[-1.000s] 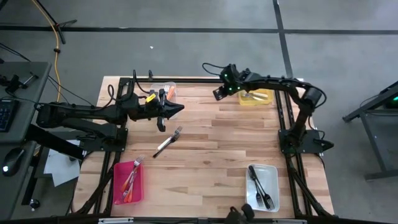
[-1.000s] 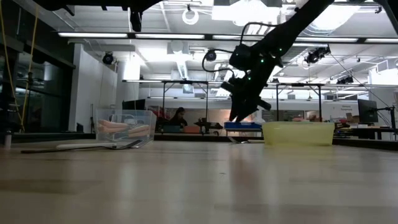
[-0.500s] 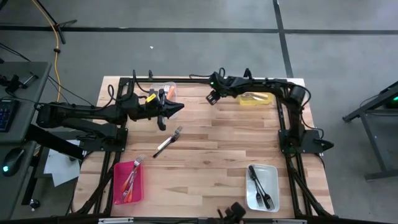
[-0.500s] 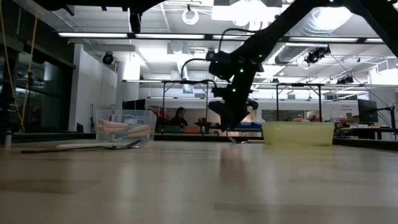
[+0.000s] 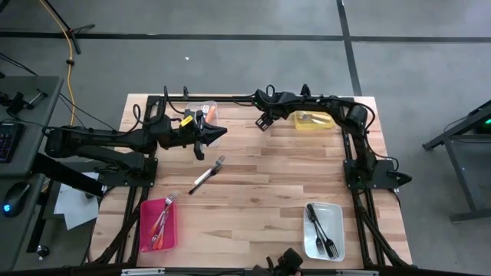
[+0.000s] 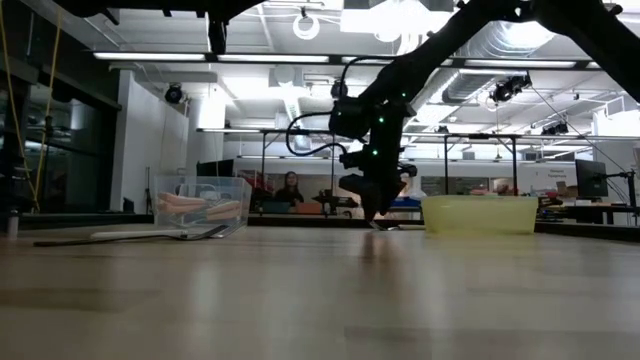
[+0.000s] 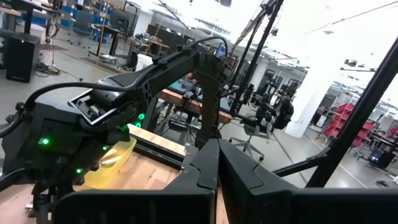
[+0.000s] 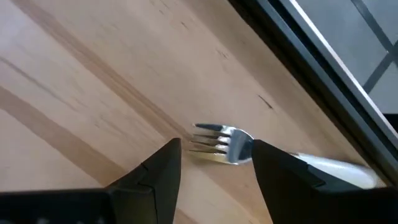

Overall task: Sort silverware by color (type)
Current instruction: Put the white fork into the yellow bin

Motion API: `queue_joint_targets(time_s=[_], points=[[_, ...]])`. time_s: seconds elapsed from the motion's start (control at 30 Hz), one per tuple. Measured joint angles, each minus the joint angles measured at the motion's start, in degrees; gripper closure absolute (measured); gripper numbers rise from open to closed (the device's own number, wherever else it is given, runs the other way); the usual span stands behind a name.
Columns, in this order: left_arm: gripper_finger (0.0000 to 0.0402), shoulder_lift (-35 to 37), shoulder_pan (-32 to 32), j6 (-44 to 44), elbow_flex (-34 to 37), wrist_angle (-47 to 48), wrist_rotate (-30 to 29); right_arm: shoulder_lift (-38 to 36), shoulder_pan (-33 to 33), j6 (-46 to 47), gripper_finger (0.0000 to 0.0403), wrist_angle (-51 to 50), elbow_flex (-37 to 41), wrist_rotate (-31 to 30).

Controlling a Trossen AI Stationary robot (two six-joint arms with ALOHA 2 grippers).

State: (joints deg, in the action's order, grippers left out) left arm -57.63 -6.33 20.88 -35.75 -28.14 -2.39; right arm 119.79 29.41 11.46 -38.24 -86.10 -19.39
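Observation:
A white-handled fork (image 8: 227,144) lies flat on the wood near the table's far edge. My right gripper (image 8: 214,163) hangs open just above it, one finger on each side of its tines; in the high view this gripper (image 5: 265,119) hides the fork. A dark-handled fork (image 5: 207,175) lies flat at mid-table, also seen in the low view as the fork (image 6: 135,237). My left gripper (image 5: 217,132) is shut and hovers right of the clear bin (image 5: 204,113), holding nothing.
The clear bin with orange utensils and a yellow bin (image 5: 315,120) stand at the far edge. A pink bin (image 5: 159,224) with red forks and a white bin (image 5: 324,231) with dark forks stand at the near edge. Bare wood lies between them.
My right gripper has moved from beside the yellow bin toward the table's left along the far edge and has dropped close to the tabletop, with the arm folding in behind it. The left arm and the dark-handled fork have stayed still.

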Motion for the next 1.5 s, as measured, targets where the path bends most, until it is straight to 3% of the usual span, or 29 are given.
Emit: queue_joint_targets(time_s=[0.2, 0.9, 1.23, 1.5], points=[[0.0401, 0.0, 0.0, 0.0, 0.0, 0.0, 0.0, 0.0, -0.22, 0.01, 0.0221, 0.25, 0.01, -2.38], [0.0401, -0.02, 0.0, 0.22, 0.0, -0.09, 0.02, 3.02, -0.3, 0.13, 0.0224, -0.12, -0.14, -1.98], [0.0401, -0.02, 0.0, 0.2, 0.0, -0.04, 0.02, 3.37, 0.92, -0.54, 0.029, 1.85, -0.07, -2.2], [0.0401, 0.0, -0.02, 1.14, 0.0, -0.04, 0.02, 4.05, 0.96, -1.45, 0.0315, 2.48, -0.14, -3.01]])
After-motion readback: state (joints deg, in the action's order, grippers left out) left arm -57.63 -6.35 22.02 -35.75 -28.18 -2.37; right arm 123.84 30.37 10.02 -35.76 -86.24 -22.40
